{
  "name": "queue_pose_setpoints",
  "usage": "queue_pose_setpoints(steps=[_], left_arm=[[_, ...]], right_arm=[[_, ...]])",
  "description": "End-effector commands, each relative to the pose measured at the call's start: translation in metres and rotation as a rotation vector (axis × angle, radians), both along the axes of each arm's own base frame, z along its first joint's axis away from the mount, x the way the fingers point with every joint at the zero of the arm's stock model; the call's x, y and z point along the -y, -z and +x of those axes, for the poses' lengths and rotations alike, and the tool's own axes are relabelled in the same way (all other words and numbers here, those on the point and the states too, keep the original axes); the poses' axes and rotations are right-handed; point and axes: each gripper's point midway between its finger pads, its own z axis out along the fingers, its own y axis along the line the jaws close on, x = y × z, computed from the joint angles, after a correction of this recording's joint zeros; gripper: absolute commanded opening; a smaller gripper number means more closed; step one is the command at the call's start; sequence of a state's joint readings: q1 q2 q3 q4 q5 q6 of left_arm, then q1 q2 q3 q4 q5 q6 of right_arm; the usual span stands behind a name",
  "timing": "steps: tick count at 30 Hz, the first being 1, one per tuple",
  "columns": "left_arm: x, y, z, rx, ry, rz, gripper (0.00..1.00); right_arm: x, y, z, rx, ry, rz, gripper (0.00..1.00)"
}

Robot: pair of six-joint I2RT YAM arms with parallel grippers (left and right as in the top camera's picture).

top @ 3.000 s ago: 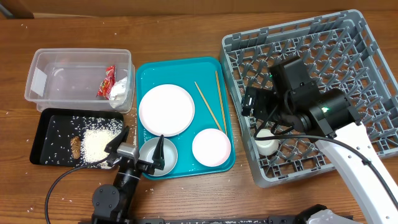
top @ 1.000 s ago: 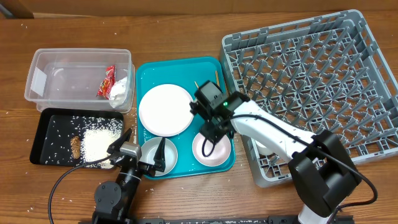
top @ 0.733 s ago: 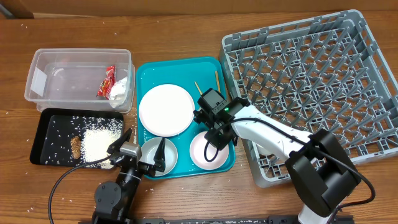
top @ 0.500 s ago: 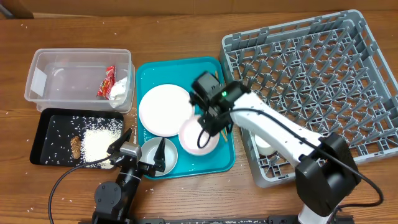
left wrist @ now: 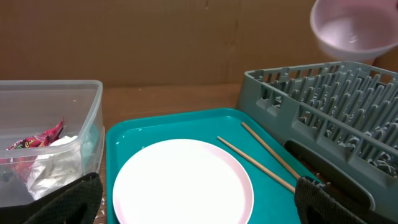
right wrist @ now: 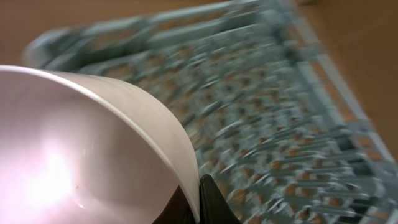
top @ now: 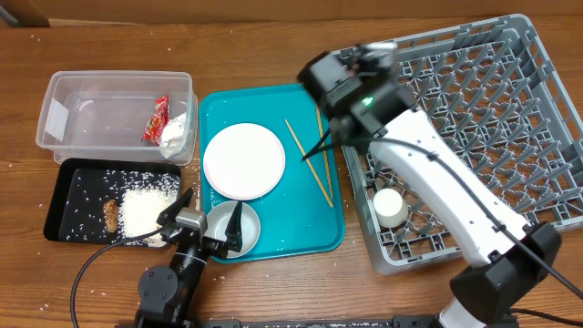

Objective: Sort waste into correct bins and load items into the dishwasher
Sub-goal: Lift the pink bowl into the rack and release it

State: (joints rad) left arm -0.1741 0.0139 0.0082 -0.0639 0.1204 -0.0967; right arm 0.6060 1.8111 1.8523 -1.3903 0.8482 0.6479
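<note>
We're loading: right tool clenched on the round pink bowl over the grey latticed plastic rack; next, lower it in.

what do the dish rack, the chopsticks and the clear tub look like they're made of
Dish rack: likely moulded plastic, grey and matte, with a uniform lattice.
Chopsticks: probably wood or bamboo; thin, tan, no shine.
Clear tub: transparent plastic, slightly glossy; the red wrapper shows through its wall.
</note>
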Motion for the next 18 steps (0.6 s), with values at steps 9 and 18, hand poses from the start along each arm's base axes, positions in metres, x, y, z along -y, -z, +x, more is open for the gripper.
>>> queue_pose_setpoints(steps=[9, 18], left_arm=[[-0.001, 0.002, 0.000, 0.000, -0.004, 0.011, 1.00], [-0.001, 0.002, 0.000, 0.000, -0.004, 0.011, 1.00]], right_arm=[[0.135, 0.015, 0.029, 0.024, 0.379, -0.170, 0.04], [0.129, 0.084, 0.038, -0.204, 0.330, -0.322, 0.04]])
